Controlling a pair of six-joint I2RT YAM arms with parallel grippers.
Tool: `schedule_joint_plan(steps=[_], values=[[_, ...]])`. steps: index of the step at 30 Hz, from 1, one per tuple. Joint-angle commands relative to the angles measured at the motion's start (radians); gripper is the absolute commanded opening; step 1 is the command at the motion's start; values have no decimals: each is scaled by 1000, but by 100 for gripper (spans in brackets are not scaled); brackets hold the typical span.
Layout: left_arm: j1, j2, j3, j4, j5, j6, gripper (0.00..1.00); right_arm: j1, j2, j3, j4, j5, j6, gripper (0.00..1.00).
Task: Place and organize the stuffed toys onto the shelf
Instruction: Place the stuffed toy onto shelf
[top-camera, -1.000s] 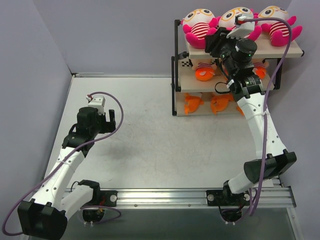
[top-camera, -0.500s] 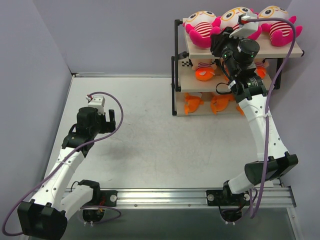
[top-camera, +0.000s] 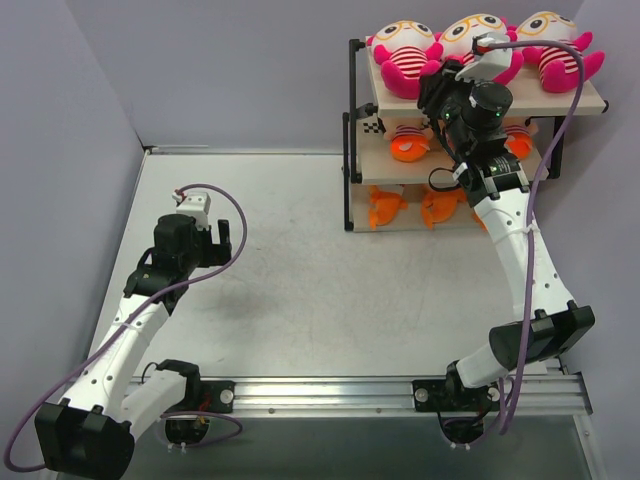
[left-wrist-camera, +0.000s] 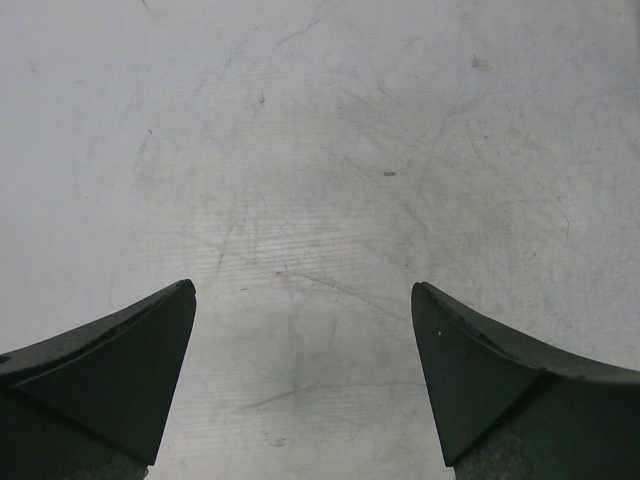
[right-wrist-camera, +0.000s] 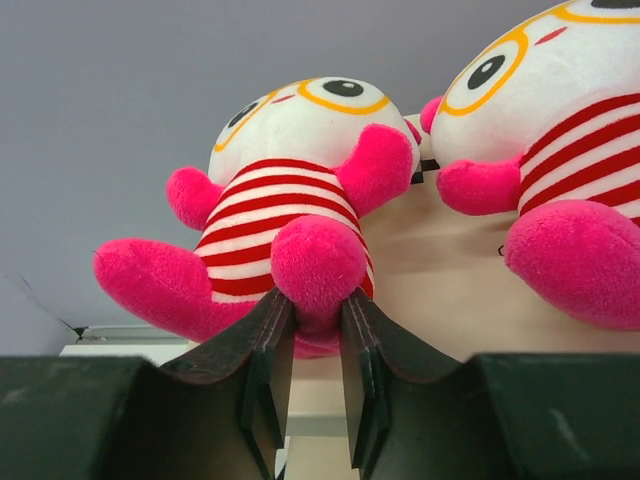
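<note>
Pink toy (right-wrist-camera: 290, 190) | foot pinched in right tool (right-wrist-camera: 317, 302) | left tool (left-wrist-camera: 302, 290) spread wide

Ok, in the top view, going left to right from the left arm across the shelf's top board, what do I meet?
Left claw → shelf's left post → first pink glasses toy → second pink glasses toy, partly behind the right arm → third pink glasses toy.

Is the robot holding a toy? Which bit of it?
Yes. The right gripper pinches the leftmost pink glasses toy by one pink foot, on the shelf's top board. The left gripper is open and holds nothing.
</note>
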Motion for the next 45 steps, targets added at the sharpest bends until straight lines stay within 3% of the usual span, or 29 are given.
schedule_joint_plan(steps=[1,6,21,29,39,45], values=[[-5,-17,32,-1,-6,14,97,-5,-32,-6,53,17,-12,25],[-7,-21,30,-3,-7,14,97,-5,-58,-12,60,0,-17,42],[-5,-44,30,-12,-7,11,97,-5,-164,-38,10,-6,-20,72],[-5,-79,30,-13,-3,4,97,-5,-338,-128,-39,124,-53,94],[-7,-155,37,-32,-55,-2,97,-6,-665,-361,-90,322,-145,99],[-10,-317,4,-21,-157,-9,97,-5,-891,-541,-160,390,-182,99]])
